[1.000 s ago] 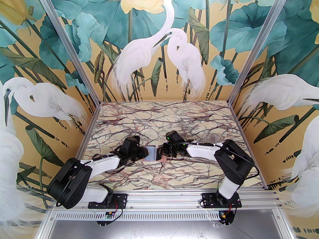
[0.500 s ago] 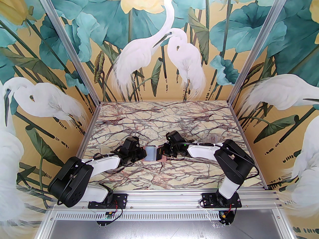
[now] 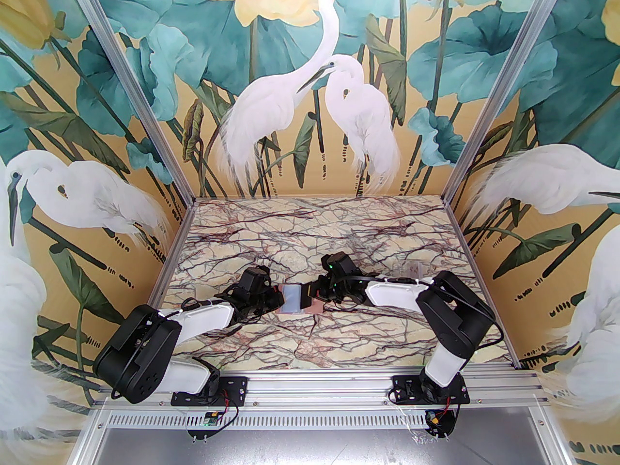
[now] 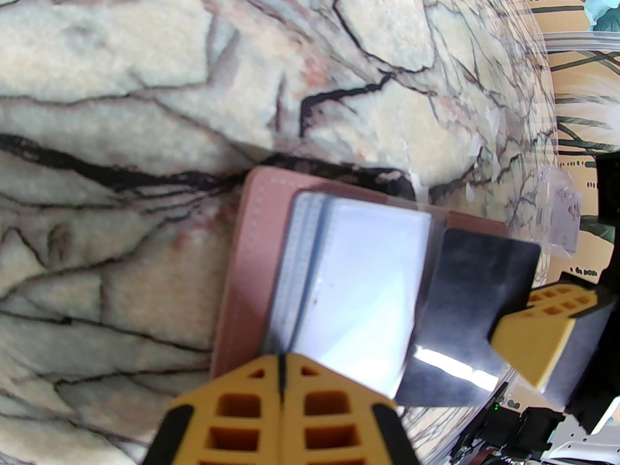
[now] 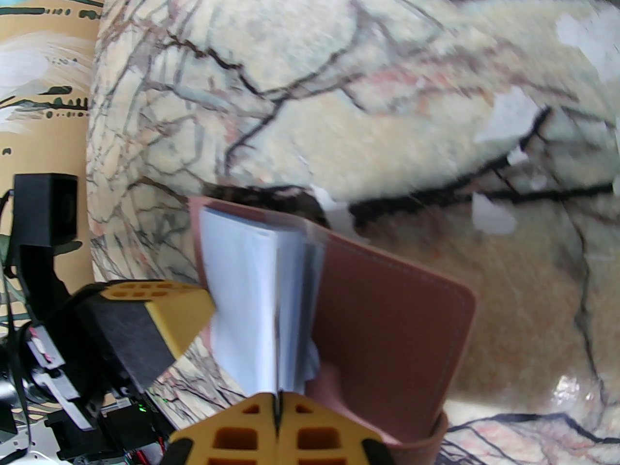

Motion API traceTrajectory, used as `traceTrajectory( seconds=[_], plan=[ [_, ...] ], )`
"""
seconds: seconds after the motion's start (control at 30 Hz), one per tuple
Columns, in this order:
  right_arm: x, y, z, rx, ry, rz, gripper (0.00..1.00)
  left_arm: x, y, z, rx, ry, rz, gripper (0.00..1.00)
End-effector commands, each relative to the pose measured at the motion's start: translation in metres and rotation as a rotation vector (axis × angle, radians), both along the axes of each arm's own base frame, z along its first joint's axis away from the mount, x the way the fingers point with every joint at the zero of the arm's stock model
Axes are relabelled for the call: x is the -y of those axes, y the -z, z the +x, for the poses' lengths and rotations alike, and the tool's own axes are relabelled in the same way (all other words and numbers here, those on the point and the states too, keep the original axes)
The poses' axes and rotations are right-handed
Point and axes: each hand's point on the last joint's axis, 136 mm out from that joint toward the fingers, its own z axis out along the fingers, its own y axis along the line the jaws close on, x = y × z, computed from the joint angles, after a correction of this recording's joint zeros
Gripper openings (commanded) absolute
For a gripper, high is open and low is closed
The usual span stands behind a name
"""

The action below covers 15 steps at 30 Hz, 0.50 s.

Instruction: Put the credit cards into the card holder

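Observation:
The dusty-pink card holder [image 3: 316, 308] lies open on the marble table between my two grippers, its pale grey-blue sleeves [image 4: 358, 284] facing up. My left gripper [image 3: 281, 302] is shut on the near edge of those sleeves [image 4: 281, 356]. From the other side my right gripper [image 3: 310, 298] is shut on a thin, dark, glossy card [image 4: 479, 298]. One end of that card lies under a clear sleeve edge. In the right wrist view the gripper [image 5: 277, 397] pinches that sheet edge-on beside the pink cover [image 5: 387, 332]. More see-through credit cards [image 3: 410, 269] lie to the right.
The loose see-through cards [image 4: 564, 211] sit near the right arm's forearm [image 3: 392, 291]. Painted walls with metal posts close in the table on three sides. Open marble stretches behind the holder and in front of it toward the arm bases.
My left gripper's jaws have closed on the holder's sleeves. My right gripper has shifted slightly left, and the dark card it holds has tipped down flatter over the holder.

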Motion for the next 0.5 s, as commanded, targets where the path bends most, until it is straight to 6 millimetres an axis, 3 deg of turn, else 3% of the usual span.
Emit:
traceTrajectory(
  seconds=[0.0,0.47],
  plan=[
    [-0.004,-0.012,0.007,0.019,0.014,0.05,0.0,-0.016,0.022,-0.011,-0.065,-0.036,0.067,0.06],
    [-0.002,0.007,0.012,-0.02,0.036,0.037,0.0,-0.015,0.023,-0.012,-0.067,-0.033,0.062,0.06]
  ],
)
